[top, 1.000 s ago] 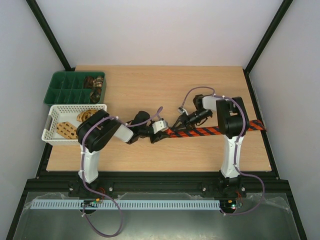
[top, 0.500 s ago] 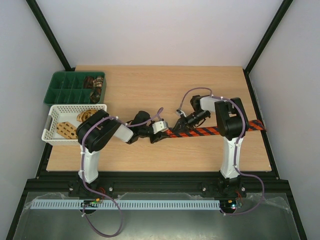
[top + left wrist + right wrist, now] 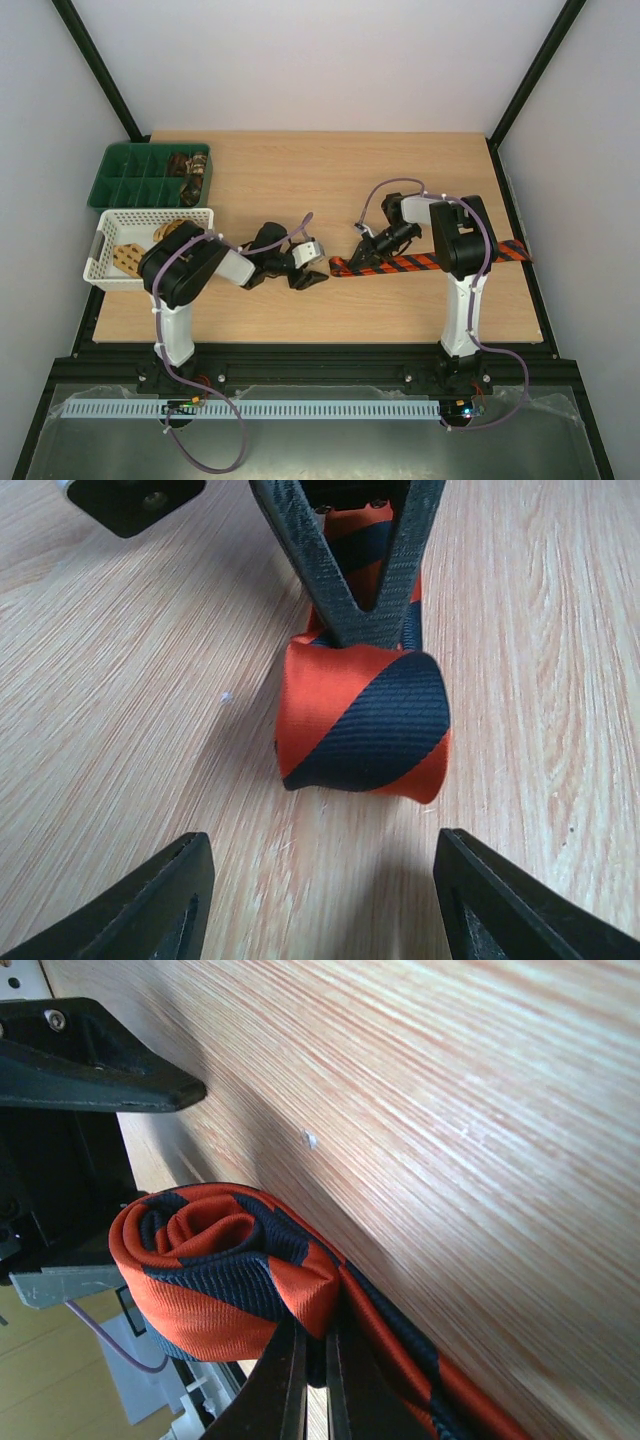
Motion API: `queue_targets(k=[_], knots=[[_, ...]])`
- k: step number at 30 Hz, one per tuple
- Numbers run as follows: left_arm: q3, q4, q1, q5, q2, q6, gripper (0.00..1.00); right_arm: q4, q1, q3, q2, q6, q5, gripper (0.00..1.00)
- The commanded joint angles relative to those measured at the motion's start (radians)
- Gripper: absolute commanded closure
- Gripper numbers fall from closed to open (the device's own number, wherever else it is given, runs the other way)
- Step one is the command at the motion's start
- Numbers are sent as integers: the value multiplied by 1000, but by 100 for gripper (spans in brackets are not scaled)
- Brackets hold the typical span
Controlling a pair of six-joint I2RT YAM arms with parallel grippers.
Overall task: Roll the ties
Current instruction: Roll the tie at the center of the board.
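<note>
Wood table (image 3: 330, 180) w/ both arms bolted at its near edge. Left gripper (image 3: 316, 268) sits low over the wood near the middle, spread wide and holding nothing. In its wrist view the two black fingers (image 3: 150, 900) flank a bare gap, w/ the roll just ahead, not touching.

Red-and-black striped tie (image 3: 430, 262) lies flat across the right half, approx. parallel to the near edge, its far end reaching the table's right side. Its left end is wound into a small tight roll (image 3: 365, 720) resting on the wood betw. the two grippers. Right gripper (image 3: 360, 254) is pressed together, pinching the tie right behind the roll.

Off to the left, a white basket (image 3: 105, 272) holds tan patterned ties (image 3: 128, 258). Far left corner: green tray (image 3: 130, 185) w/ brown rolled ties (image 3: 188, 165) in its right-hand compartments.
</note>
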Motion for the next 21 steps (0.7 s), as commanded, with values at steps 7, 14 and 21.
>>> queue_targets(k=[7,14,21], knots=[[78,98,-63,53,66,-134,34,45,12,-62,46,-14,188,99],[111,113,-93,43,46,-149,58,60,14,-75,43,-14,197,99],[180,99,-136,-11,112,-155,60,68,19,-80,41,-12,191,99]])
